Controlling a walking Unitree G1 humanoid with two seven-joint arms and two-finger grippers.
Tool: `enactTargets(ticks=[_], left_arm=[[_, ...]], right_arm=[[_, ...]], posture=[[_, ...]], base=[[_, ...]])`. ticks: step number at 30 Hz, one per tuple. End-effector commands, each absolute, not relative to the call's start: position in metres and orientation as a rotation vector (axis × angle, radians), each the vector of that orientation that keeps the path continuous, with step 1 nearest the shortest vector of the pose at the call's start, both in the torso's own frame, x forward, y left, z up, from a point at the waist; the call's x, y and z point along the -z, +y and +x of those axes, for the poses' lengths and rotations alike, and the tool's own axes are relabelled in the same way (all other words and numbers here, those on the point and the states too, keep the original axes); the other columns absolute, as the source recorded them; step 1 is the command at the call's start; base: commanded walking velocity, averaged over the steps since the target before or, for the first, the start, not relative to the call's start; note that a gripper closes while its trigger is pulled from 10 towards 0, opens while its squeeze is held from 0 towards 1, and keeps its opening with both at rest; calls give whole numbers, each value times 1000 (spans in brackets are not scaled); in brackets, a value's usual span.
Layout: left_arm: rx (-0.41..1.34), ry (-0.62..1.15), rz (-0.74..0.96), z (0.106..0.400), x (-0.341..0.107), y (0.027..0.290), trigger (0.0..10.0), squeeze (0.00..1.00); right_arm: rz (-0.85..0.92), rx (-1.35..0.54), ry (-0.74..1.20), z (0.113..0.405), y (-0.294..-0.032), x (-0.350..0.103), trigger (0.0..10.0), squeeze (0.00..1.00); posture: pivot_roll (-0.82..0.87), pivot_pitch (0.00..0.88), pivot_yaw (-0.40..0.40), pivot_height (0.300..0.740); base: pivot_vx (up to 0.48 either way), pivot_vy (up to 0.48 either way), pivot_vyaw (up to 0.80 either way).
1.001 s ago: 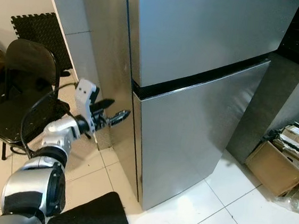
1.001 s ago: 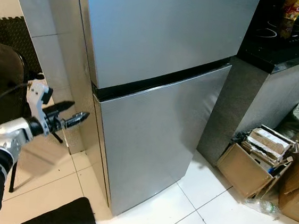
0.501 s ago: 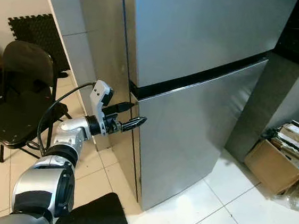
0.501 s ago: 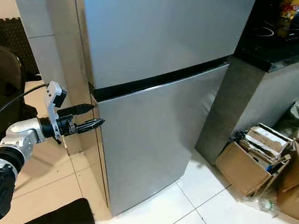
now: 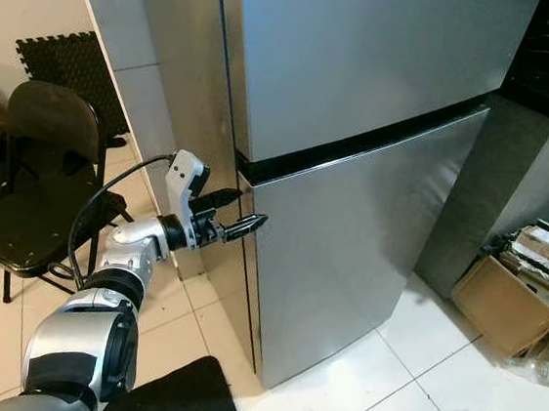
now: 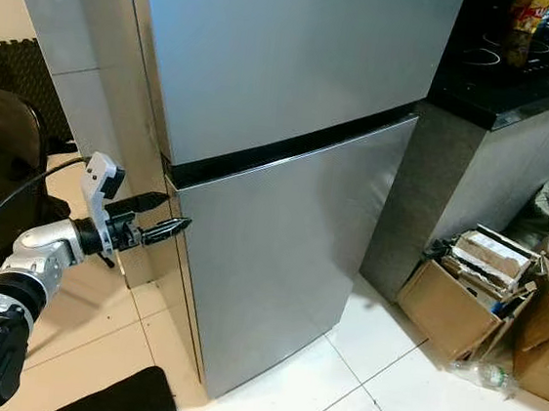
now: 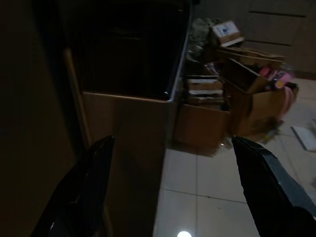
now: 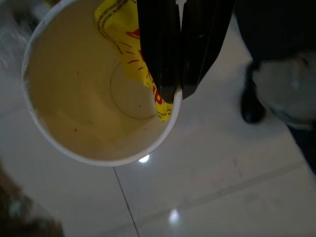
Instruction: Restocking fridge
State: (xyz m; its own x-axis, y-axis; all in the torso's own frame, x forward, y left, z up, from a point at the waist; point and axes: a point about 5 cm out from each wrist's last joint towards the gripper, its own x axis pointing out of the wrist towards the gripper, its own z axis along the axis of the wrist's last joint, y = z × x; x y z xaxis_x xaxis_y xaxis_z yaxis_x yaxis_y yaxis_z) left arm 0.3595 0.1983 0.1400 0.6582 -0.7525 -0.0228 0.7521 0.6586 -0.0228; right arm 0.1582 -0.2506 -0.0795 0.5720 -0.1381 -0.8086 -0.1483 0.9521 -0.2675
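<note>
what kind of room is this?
Most likely a home kitchen: a steel two-door fridge, a dark counter with a stovetop beside it, and white floor tiles. The left gripper is at the fridge's edge.

The fridge (image 5: 356,175) is clad in brushed metal with a soft satin sheen, split by a dark glossy band between its two doors. The floor (image 5: 404,376) is laid in pale glazed tiles, smooth and reflective. The left arm (image 5: 84,333) is finished in polished silver metal with black matt joints, and its gripper (image 5: 238,221) carries black fingers of what may be hard plastic, though the dim wrist view leaves this uncertain. The boxes (image 6: 471,295) are made of plain brown cardboard, matt and creased. The chair (image 5: 19,208) is covered in black, faintly glossy material. A cup (image 8: 94,84) of cream paper, matt inside, is gripped at its rim by the right gripper (image 8: 173,74), with a glossy yellow printed wrapper (image 8: 128,39) inside.
</note>
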Motion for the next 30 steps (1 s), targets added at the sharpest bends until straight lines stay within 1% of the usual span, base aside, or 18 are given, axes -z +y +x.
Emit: enactTargets(ticks=[1, 4, 9, 15, 21, 27, 28, 30], left_arm=[[828, 37, 13, 360, -139, 201, 10000, 0], [808, 34, 24, 362, -143, 204, 10000, 0], [807, 38, 40, 363, -146, 204, 10000, 0], [801, 43, 87, 369, -154, 201, 10000, 0], [791, 36, 128, 375, -164, 197, 10000, 0], [788, 33, 146, 377, -168, 196, 10000, 0], [769, 24, 159, 379, -172, 196, 10000, 0], [758, 22, 162, 380, -173, 196, 10000, 0]], right_arm=[[-304, -25, 937, 163, -245, 79, 10000, 0], [-317, -64, 937, 162, -240, 80, 10000, 0], [-331, -84, 940, 159, -239, 81, 10000, 0], [-326, -98, 925, 152, -240, 82, 10000, 0], [-363, -170, 898, 153, -232, 82, 10000, 0], [-370, -188, 893, 147, -233, 83, 10000, 0], [-380, -196, 894, 143, -236, 84, 10000, 0], [-388, -201, 898, 140, -238, 84, 10000, 0]], posture=[[-108, 0, 46, 740], [-115, 0, 41, 740], [-123, 0, 41, 740], [-122, 0, 38, 740], [-131, 0, 36, 740], [-137, 2, 33, 740], [-144, 26, 28, 740], [-145, 29, 27, 740]], base=[[0, 0, 0], [0, 0, 0], [0, 0, 0], [0, 0, 0], [0, 0, 0], [0, 0, 0], [0, 0, 0], [0, 0, 0]])
